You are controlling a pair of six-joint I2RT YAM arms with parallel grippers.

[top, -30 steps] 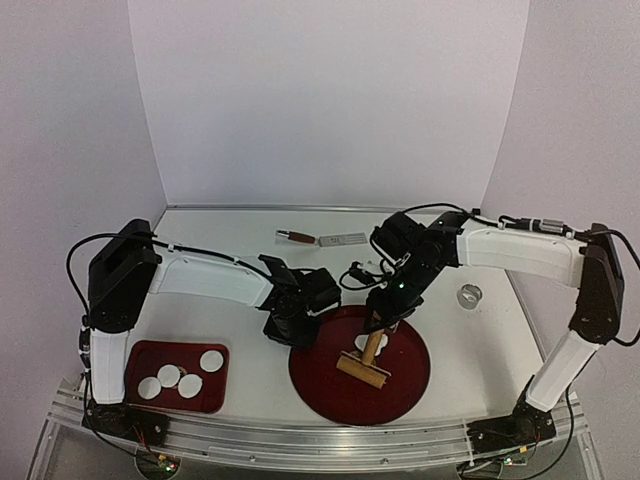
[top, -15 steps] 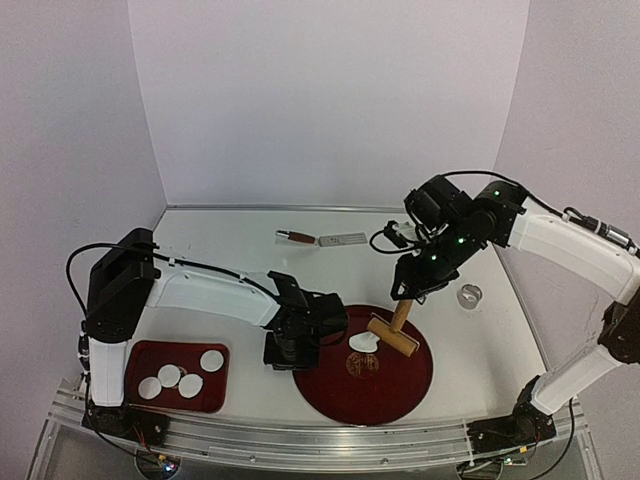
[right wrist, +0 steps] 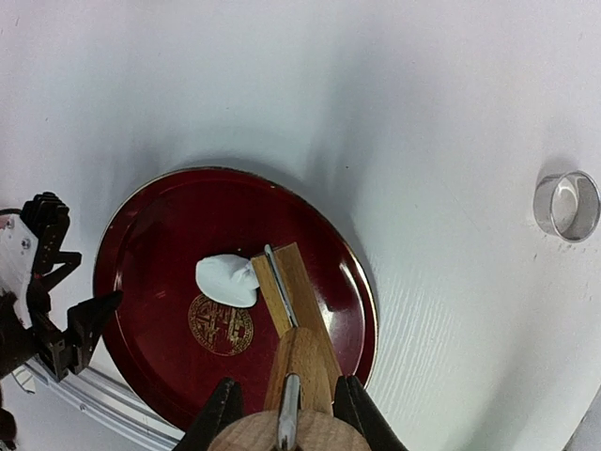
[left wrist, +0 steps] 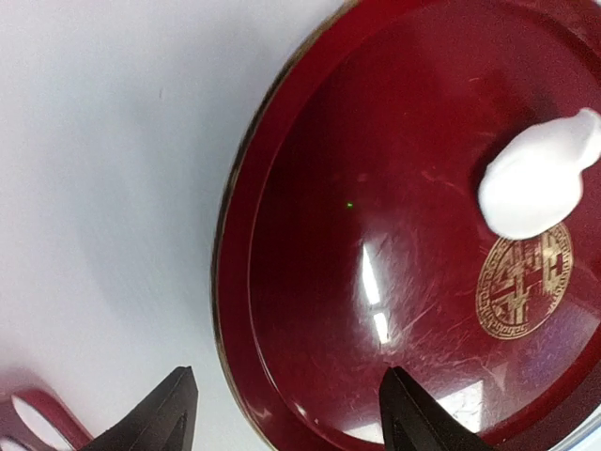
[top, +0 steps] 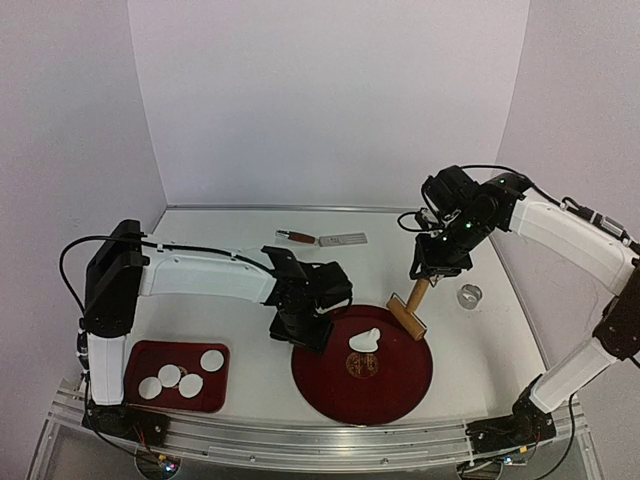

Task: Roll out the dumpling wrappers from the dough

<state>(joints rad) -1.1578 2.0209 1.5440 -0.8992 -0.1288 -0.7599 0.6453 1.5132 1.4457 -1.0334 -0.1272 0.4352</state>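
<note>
A ragged white dough piece (top: pixel 365 340) (left wrist: pixel 540 178) (right wrist: pixel 225 280) lies near the middle of the round red plate (top: pixel 330 385) (left wrist: pixel 376 141) (right wrist: pixel 150 254). My right gripper (top: pixel 430 268) (right wrist: pixel 291 413) is shut on the handle of a wooden roller (top: pixel 407 312) (right wrist: pixel 291 291), which hangs over the plate's back right part, beside the dough. My left gripper (top: pixel 305 325) (left wrist: pixel 286 381) stands open and holds nothing, its jaws straddling the plate's left rim. Several round white dumpling wrappers (top: pixel 190 385) lie in a red rectangular tray (top: pixel 150 355) at the front left.
A small metal ring (top: pixel 469 295) (right wrist: pixel 566 205) stands on the table right of the plate. A scraper with a brown handle (top: pixel 320 238) lies near the back wall. The table's front rail runs just below the plate and tray.
The right arm has lifted the roller off the dough and carried it back and to the right. The left gripper has opened at the plate's left rim.
</note>
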